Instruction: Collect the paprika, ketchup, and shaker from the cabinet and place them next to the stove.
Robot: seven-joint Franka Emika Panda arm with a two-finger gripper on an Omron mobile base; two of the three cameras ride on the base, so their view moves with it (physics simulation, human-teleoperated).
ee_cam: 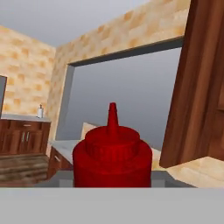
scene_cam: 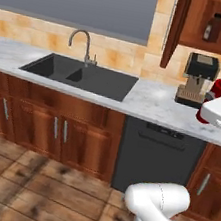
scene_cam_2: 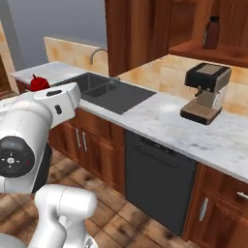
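Left base view, left to right: a dark double sink [scene_cam: 80,76] with a curved faucet [scene_cam: 81,44] is being seen sunk into the pale marble tabletop [scene_cam: 149,101]. A black dishwasher front [scene_cam: 153,157] is sitting under the tabletop. A coffee machine [scene_cam: 197,79] is standing on the tabletop below the cabinet [scene_cam: 211,27], whose door is hanging open. The paprika [scene_cam: 212,27] is standing upright on the cabinet's inner shelf. The ketchup [scene_cam: 220,89] is showing just right of the coffee machine, partly hidden by the white arm.

Right base view: the ketchup's red top [scene_cam_2: 38,83] is poking up behind the arm at far left; the sink [scene_cam_2: 109,92], the coffee machine [scene_cam_2: 206,92] and the paprika [scene_cam_2: 211,33] on the shelf are following to the right.

Hand view: the ketchup [ee_cam: 112,153] is being seen close in front of the camera, upright, nozzle up. The pincer tips are hidden, so contact is not being shown directly. The pincer is being read as held well apart, pinching the ketchup. A small white bottle [ee_cam: 40,111] is standing on a far tabletop at left.
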